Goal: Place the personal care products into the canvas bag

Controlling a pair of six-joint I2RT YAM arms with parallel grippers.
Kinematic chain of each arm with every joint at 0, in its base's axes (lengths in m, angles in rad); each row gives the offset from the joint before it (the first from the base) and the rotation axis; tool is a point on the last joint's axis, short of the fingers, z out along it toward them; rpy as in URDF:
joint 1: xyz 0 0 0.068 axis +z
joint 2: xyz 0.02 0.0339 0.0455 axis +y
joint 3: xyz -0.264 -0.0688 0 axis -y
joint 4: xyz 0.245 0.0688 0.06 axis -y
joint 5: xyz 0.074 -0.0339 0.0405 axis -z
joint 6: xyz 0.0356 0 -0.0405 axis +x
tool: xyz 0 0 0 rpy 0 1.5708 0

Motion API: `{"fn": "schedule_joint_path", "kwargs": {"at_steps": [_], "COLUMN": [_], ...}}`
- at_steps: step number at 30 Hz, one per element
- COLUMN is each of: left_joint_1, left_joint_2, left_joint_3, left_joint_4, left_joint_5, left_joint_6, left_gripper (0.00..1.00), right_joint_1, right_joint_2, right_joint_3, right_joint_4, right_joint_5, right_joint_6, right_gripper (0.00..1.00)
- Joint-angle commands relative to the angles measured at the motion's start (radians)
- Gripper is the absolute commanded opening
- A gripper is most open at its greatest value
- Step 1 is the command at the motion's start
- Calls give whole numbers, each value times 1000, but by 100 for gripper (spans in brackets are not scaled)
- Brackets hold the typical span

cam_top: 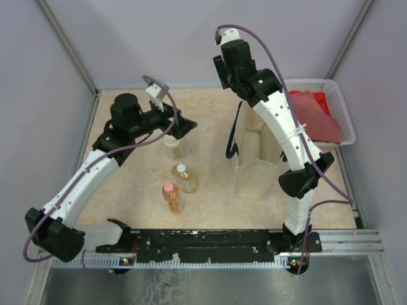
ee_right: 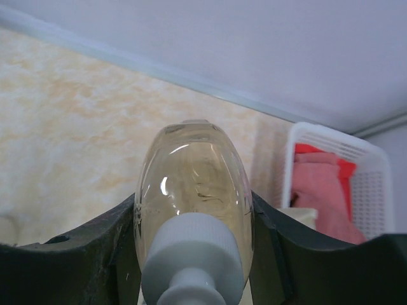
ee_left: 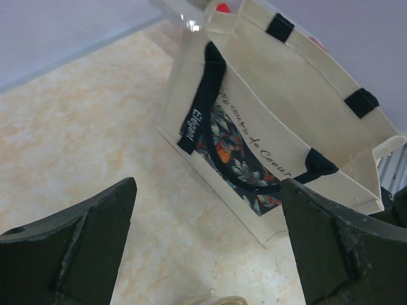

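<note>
We see our right claw [ee_right: 194, 213] half spread, pinching an amber bottle [ee_right: 191, 168] by its sides; our left claw [ee_left: 206, 203] gapes wide, empty, facing the bag [ee_left: 299, 82].

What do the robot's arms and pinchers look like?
The left arm and right arm are white tubes with black joints. A purple cable loops along each. The right one has a small green light. The left gripper and right gripper are black, each with two chunky wedge fingers.

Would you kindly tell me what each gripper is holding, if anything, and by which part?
The right gripper holds an amber bottle by the sides of its body, near its white cap. The left gripper is open and empty.
</note>
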Motion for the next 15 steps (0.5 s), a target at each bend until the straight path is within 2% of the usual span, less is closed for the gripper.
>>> {"fn": "schedule_joint_path", "kwargs": {"at_steps": [1, 6, 15], "left_joint_1": [-111, -229, -329], "left_joint_2": [104, 240, 430], "left_joint_3": [71, 181, 263], "left_joint_4": [63, 66, 130], "left_joint_5": [5, -62, -155], "left_joint_6": [28, 60, 61], "left_gripper": [100, 100, 100], "right_joint_1": [-8, -20, -20], "right_joint_2": [-166, -270, -424], "right_joint_3": [6, -80, -217], "right_joint_4": [179, 183, 112], "right_joint_5": [268, 338, 290], "right_joint_6": [-88, -81, 6], "right_gripper": [0, 0, 0]}}
